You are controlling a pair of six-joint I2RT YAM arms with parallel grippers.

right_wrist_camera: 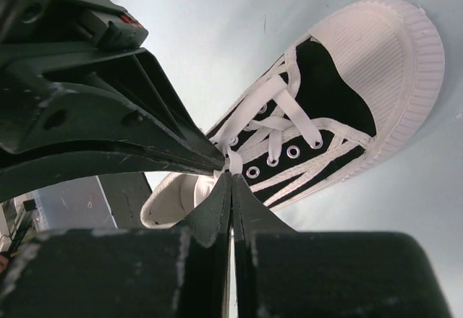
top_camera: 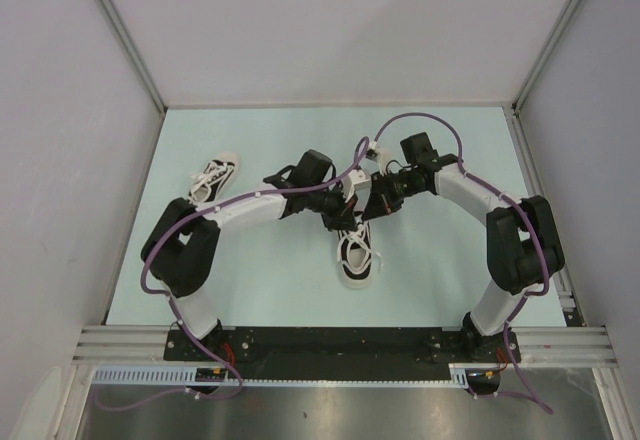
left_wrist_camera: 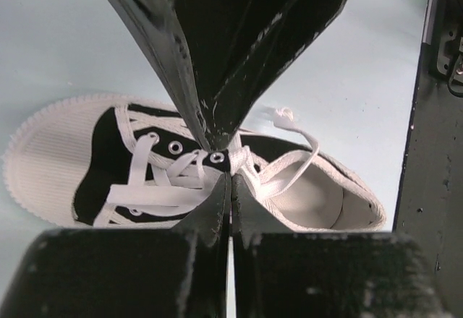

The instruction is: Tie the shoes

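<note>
Top view, left to right. At 10 o'clock on the table (top_camera: 270, 290) I see one shoe (top_camera: 213, 178) lying alone, close beside the left arm. The left gripper (top_camera: 340, 207) reaches in from 9 o'clock, its jaws pressed fully together and pinching a white lace (right_wrist_camera: 233, 160). Under it, near the table's middle, lies the second shoe (top_camera: 354, 257), toe towards 12 o'clock. The right gripper (top_camera: 372, 200) enters from 3 o'clock, jaws likewise closed tight on the same lace by the top eyelets, its tips touching the left's.
</note>
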